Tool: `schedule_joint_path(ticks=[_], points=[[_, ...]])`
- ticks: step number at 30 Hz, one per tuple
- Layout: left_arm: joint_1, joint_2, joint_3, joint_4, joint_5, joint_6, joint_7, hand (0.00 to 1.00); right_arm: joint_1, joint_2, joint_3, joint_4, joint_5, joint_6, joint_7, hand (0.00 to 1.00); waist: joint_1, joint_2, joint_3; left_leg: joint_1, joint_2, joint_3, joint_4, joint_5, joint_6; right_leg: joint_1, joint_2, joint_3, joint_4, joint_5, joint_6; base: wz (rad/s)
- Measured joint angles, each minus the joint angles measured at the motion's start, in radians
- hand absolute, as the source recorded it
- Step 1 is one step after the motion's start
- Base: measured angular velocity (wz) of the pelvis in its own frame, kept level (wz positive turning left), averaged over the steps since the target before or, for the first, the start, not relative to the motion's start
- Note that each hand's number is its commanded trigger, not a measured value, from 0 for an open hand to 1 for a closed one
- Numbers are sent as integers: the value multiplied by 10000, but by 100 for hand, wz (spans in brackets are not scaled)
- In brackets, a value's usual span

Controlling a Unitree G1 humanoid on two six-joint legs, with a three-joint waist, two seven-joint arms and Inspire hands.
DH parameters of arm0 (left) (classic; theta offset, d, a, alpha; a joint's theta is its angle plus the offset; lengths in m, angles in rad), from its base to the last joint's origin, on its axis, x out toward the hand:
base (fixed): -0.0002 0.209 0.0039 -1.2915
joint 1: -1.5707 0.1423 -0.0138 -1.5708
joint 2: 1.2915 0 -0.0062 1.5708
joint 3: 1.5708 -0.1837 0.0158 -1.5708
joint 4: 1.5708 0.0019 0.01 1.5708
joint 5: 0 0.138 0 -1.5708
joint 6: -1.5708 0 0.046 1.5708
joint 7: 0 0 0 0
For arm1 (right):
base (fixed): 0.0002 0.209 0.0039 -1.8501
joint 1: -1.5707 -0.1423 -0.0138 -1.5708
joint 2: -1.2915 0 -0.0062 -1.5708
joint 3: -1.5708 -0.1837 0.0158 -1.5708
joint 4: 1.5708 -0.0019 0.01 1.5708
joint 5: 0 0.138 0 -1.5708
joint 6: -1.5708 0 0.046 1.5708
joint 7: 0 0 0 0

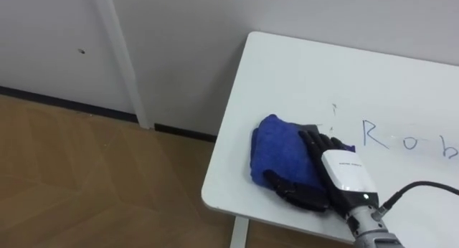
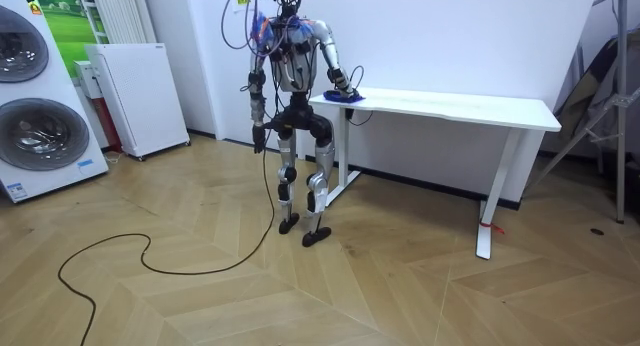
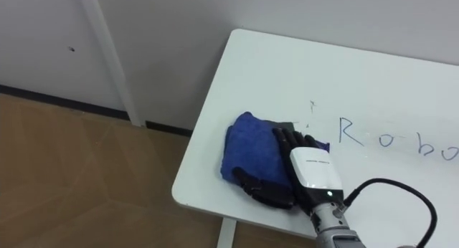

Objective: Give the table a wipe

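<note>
- Right now the robot is standing on the brown wooden floor (image 2: 400, 276) at one end of the long white table (image 1: 301, 69). That end is on the room view's left, and the robot is facing the pale wall (image 1: 179, 33).
- Its right hand (image 1: 324, 162) is lying on top of the soft blue folded cloth (image 1: 276, 151). The cloth is sitting near the table's corner, close to the near edge.
- The fingers are lying almost straight across the cloth and pressing it down. The thumb is sticking out along the cloth's near side. The hand is not squeezing or lifting the cloth, just keeping it flat on the table.
- Its left hand (image 2: 258, 136) is hanging down by its side, away from the table.
- Blue pen letters (image 1: 394, 138) are showing on the table top, to the right of the cloth. The cloth is not touching them. A tiny pen mark (image 1: 333, 107) is sitting just beyond the fingertips.
- I am thinking the wiping is only starting. The cloth is down and the hand is on it, so that part looks done.
- I am guessing the big job is not done yet, because the letters are not rubbed off. The hand will likely need to slide the cloth to the right, over them, while pushing down.
- The rest of the long table is stretching far to the right, so a lot of it may be waiting for a wipe too.
</note>
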Motion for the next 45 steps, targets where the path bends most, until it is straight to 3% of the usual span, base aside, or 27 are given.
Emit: schedule_joint_path(ticks=[10,14,24,27,33,36,40,42,45], points=[[-22,-1,136,-9,-18,-7,71,0,-374,19,-360,-29,-18,-25,-792,100,-134,-31,-22,39,-16,-135,-3,1,1,152,-7,-190,-3,-1,1,5],[-23,-1,142,-55,-59,-9,78,0,-366,23,-356,-20,169,-310,-1087,100,-150,-39,-23,50,-16,-132,63,1,2,204,-10,-198,-7,-1,2,0],[-10,-16,137,-318,-216,-7,10,0,-345,37,-374,-7,780,-296,-980,100,-176,-9,-32,60,-16,-143,144,-3,10,290,-21,-192,-8,-2,4,0],[-18,-43,135,-298,-373,-7,17,0,-344,268,-569,197,1090,-373,-993,100,-177,19,-39,25,-21,-195,168,-3,10,302,-19,-257,-8,-2,4,2],[-60,-140,-343,-284,-978,154,235,0,-670,643,-434,167,1076,64,-1072,100,-39,294,-48,-193,15,-137,289,-3,7,93,6,-186,38,-1,1,-5],[-298,-151,-675,-235,-980,170,267,0,-1584,702,-112,465,1145,309,-1062,100,169,426,-37,-592,35,-136,326,97,-1,-377,-7,-202,196,23,-40,-4],[-799,-89,-825,-214,-990,133,275,0,-4860,638,202,3428,2097,45,-1224,100,479,311,83,-1559,87,-156,515,367,0,-1366,3,-252,375,144,-233,7],[-945,9,-882,-218,-1001,126,257,0,-6462,304,192,5098,2922,-9,-1383,100,744,225,174,-2137,94,-277,646,486,-4,-1828,33,-318,388,218,-297,25],[-944,98,-1031,-221,-980,181,122,0,-7489,-155,153,6247,3507,-76,-1547,100,898,221,187,-2677,149,-474,850,508,-1,-2194,76,-325,373,260,-333,23]])
